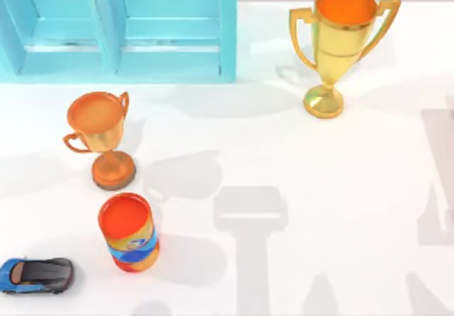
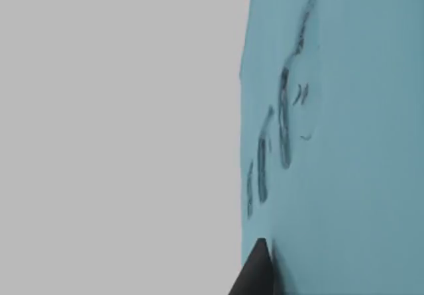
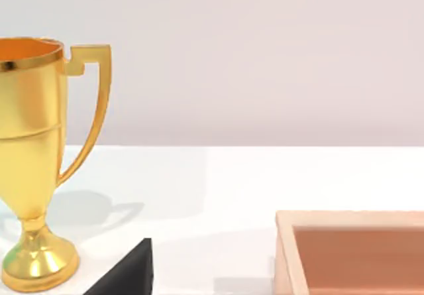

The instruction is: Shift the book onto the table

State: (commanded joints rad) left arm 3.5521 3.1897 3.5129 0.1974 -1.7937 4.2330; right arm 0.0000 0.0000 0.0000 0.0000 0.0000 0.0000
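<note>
Two grippers: left gripper (image 2: pixel 260 270) is against the book, right gripper (image 3: pixel 130 272) is low over the table near the big gold trophy.
Left claw state: can't tell; one dark tip is in frame, touching the book's cover right at its edge.
Book look: the book (image 2: pixel 338 142) has a dull teal, flat matte cover with faint dark embossed marks, curved strokes and a few small ticks.
Book location: right up against the left gripper, with plain grey backdrop beyond its edge; can't tell what it rests on.
Book pointing / long axis: one straight cover edge runs away from the gripper tip and the marks line up roughly along it; can't tell long axis or heading from the part in view.
Right claw state: can't tell; one black tip is in frame, above the table (image 1: pixel 355 160).
Near right gripper: big gold trophy (image 3: pixel 33 149) upright, wooden tray (image 3: pixel 285 255) beside it, apart.
Table, near edge, left: blue-black toy car (image 1: pixel 35 275), orange can (image 1: pixel 129 232) upright just right of it.
Mid left: small bronze trophy (image 1: pixel 99 138) upright, behind the can.
Far right: big gold trophy again in the top view.
Far left: turquoise shelf unit (image 1: pixel 117 28) at the back edge.
</note>
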